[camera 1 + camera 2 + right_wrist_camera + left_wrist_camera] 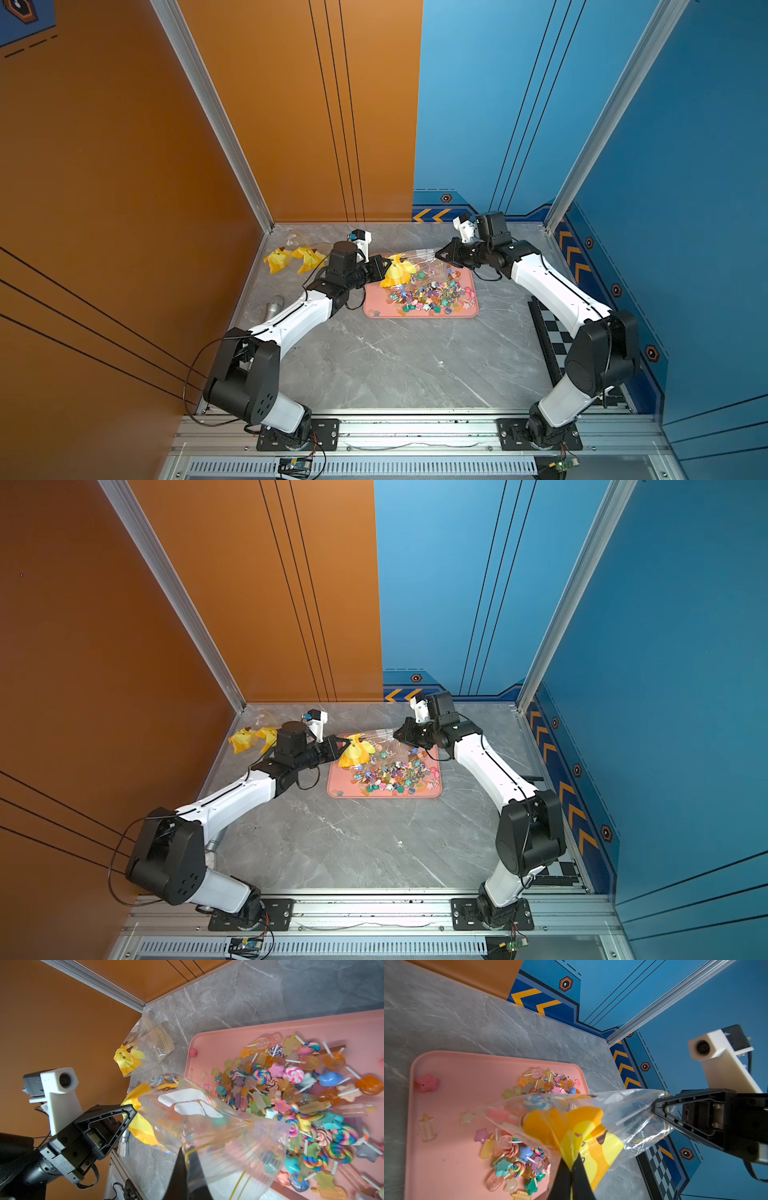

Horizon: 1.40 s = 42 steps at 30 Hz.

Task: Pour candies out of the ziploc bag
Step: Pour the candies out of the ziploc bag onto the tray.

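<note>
Grey table (395,365); pink tray (374,297); spare bags (293,259)

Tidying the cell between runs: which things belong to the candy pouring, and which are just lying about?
In use: ziploc bag, held by left gripper and right gripper; candies; pink tray.
Lying about: two duck-print bags by the orange wall; grey cylinder.

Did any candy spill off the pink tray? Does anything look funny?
I see no candy off the tray. One pink star sits alone in a tray corner, apart from the candy pile. Two crumpled bags lie by the orange wall, and a few candies are inside the bag over the tray.
</note>
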{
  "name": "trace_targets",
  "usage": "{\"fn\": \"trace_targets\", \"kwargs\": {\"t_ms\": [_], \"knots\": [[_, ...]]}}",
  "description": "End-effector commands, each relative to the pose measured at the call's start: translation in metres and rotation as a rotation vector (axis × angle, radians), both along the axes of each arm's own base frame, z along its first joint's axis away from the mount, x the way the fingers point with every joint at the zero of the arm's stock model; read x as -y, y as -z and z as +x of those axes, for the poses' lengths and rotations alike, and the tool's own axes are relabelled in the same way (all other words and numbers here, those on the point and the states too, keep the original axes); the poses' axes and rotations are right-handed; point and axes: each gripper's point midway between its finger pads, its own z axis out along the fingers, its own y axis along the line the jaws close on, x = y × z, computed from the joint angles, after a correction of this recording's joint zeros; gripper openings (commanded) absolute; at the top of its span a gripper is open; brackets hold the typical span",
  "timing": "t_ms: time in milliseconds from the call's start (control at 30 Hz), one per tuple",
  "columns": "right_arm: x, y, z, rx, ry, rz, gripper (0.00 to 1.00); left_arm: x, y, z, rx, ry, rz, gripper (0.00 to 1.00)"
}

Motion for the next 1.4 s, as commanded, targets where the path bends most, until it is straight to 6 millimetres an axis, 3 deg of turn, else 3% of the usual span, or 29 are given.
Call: {"fn": "trace_targets", "kwargs": {"t_ms": [0, 600, 867, 900, 1367], "knots": [[0.002, -0.008, 0.010, 0.011, 0.015, 0.010, 0.00, -0.013, -0.019, 0.016, 0.048, -0.043, -0.006, 0.00], [-0.019, 0.021, 0.017, -0.047, -0.013, -0.010, 0.00, -0.029, -0.019, 0.017, 0.052, -0.085, 0.033, 0.00], [-0.020, 0.016, 0.018, -0.038, -0.014, -0.003, 0.00, -0.037, -0.026, 0.016, 0.063, -0.106, 0.040, 0.00], [-0.020, 0.015, 0.018, -0.037, -0.014, -0.003, 0.00, -0.037, -0.042, 0.020, 0.094, -0.109, 0.033, 0.00], [-0.028, 0.018, 0.017, -0.043, -0.027, -0.004, 0.00, -0.051, -0.057, 0.017, 0.125, -0.150, 0.063, 0.00]]}}
